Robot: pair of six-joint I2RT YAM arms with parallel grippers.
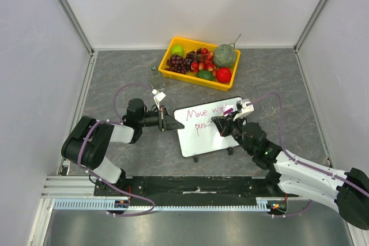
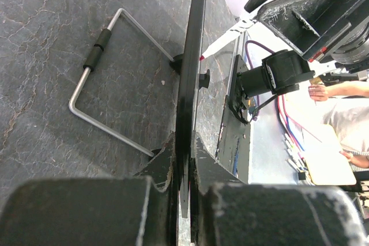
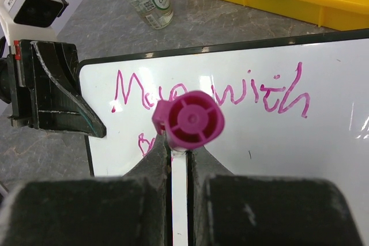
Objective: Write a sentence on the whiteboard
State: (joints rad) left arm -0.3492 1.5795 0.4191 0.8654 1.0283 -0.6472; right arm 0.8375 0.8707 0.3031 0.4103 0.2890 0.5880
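Grey desk (image 1: 115, 79): bears everything listed.
Bottle (image 1: 154, 76): clear glass, just left of the tray.
Left pincer (image 1: 165, 120): closed on left edge of whiteboard (image 1: 207, 139).
Yellow tray (image 1: 193, 80): far centre; holds green apple (image 1: 177, 50), dark grapes (image 1: 177, 63), netted melon (image 1: 225, 56), red fruit (image 1: 223, 74).
Whiteboard: desk centre, near side of tray, on black feet.
Sentence (image 1: 204, 112): magenta, "Move with"; second line partly hidden.
Right pincer (image 3: 180, 156): clamped on magenta marker (image 3: 188, 120) over board.
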